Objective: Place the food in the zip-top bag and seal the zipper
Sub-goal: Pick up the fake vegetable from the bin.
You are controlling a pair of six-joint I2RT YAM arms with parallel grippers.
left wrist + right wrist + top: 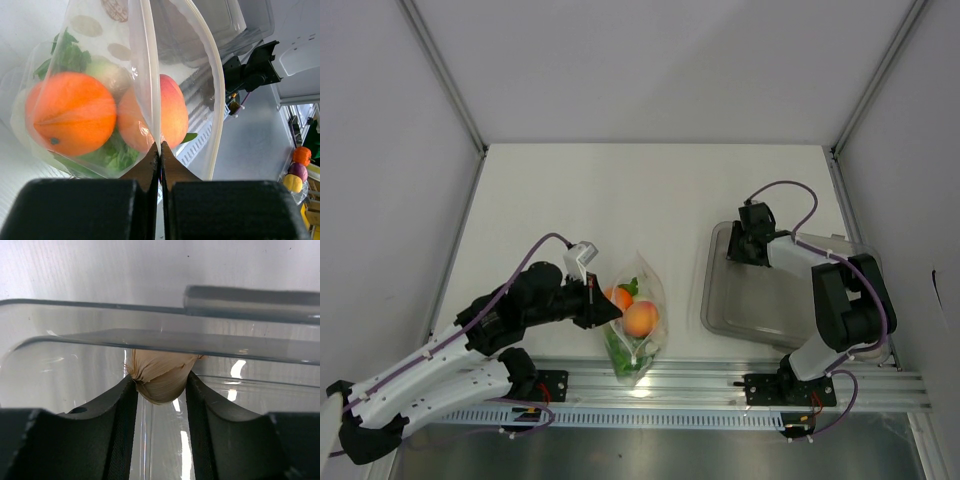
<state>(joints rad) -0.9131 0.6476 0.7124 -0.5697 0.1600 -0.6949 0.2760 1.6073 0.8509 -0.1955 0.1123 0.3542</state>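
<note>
- Left fingers (142, 172) are fully shut, pinching film at the bag (642, 272) mouth, on one zipper strip, where the two strips are apart.
- Bag sits at the near tabletop (620, 190) edge, partly over the rail (720, 385). The mouth looks open. Orange (70, 115), reddish fruit (167, 115) and lettuce (70, 55) are inside.
- Right fingers (120, 415) are narrow, closed around the pale piece (162, 377). Both pads look in contact.
- Pale piece is in the tray (750, 315), near its far-left corner, well apart from the bag.
- Step in hand, my read: pick up the pale piece, probably the last item to bag.
- Grip is out near the tips and the piece is rounded, so squeeze firm before lifting. Lift straight up to clear the tray wall.
- One pinch gives a narrow slot, so left should hold the mouth up. Bring the piece in along the opening and release low.
- Risk: the piece snags a zipper strip and drops outside onto the rail.
</note>
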